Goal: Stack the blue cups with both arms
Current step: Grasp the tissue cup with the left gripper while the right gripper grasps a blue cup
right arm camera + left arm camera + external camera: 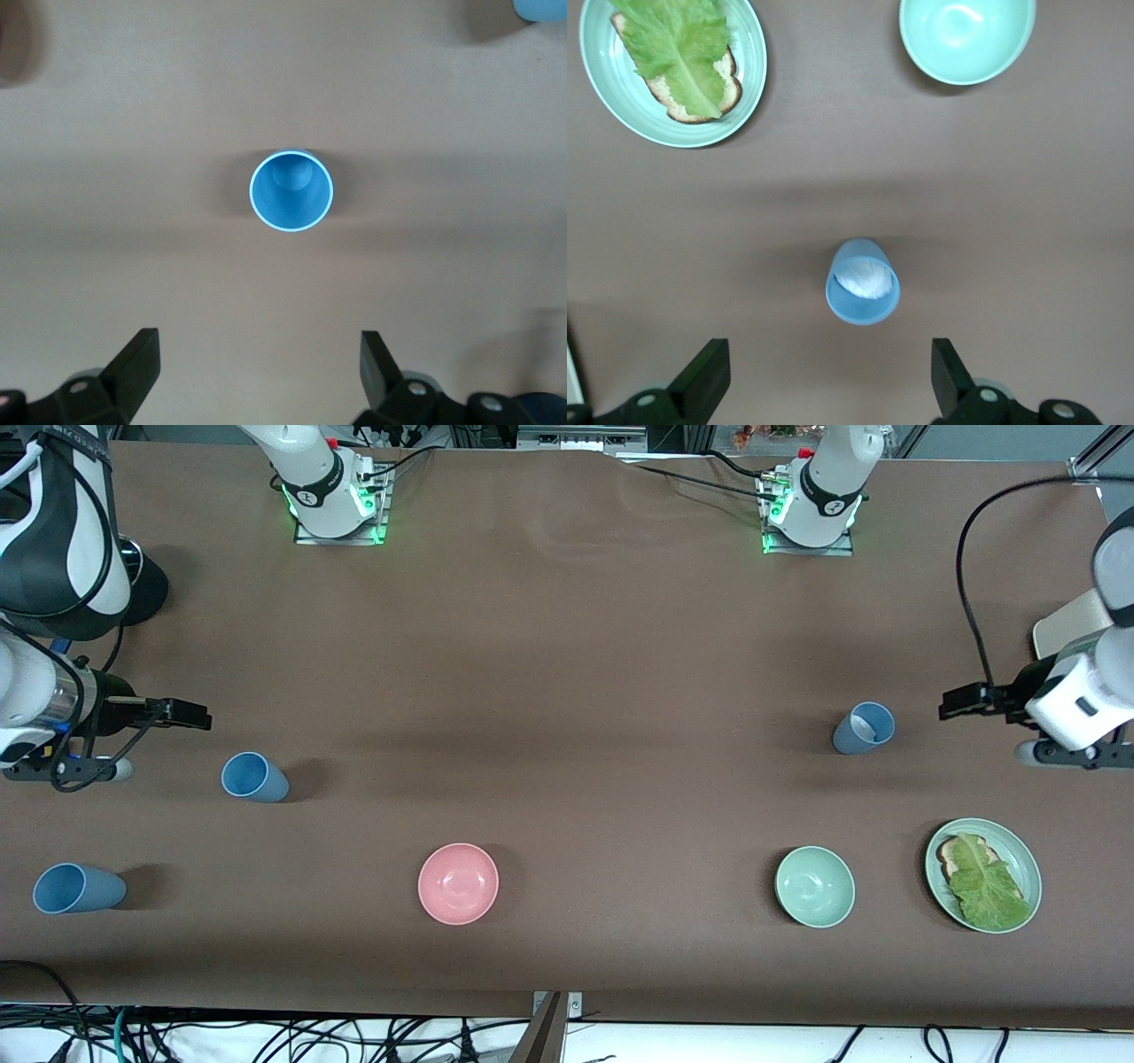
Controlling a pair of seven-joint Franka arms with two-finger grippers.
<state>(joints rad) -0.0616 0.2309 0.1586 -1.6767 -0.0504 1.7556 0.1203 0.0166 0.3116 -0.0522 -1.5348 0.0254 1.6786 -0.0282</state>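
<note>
While three blue cups stand upright and apart on the brown table [567, 646], none is stacked in another and none is held. Taking the pink bowl [458, 883] as reference: the bright blue cup [254, 777] stands farther from the front camera than the bowl and toward the right arm's end of the table; in the right wrist view this cup [291, 190] shows its open mouth upward with nothing inside. A second blue cup [77, 888] stands level with the pink bowl, closer still to the right arm's end, near the table edge; only a corner of it [540, 9] shows in the right wrist view. The grey-blue cup [863, 728] stands farther from the camera than the bowl and well toward the left arm's end; the left wrist view shows a whitish patch inside it [863, 282]. A mint-green bowl [815, 887] sits level with the pink bowl toward the left arm's end, and just past it a green plate [1026, 859] carries bread topped with a lettuce leaf [990, 886]. The right gripper [182, 713] hangs over bare table beside the bright blue cup, its fingers [135, 365] spread wide and holding nothing. The left gripper [961, 701] hangs over bare table beside the grey-blue cup, its fingers [707, 376] likewise spread and clear of the cup.
</note>
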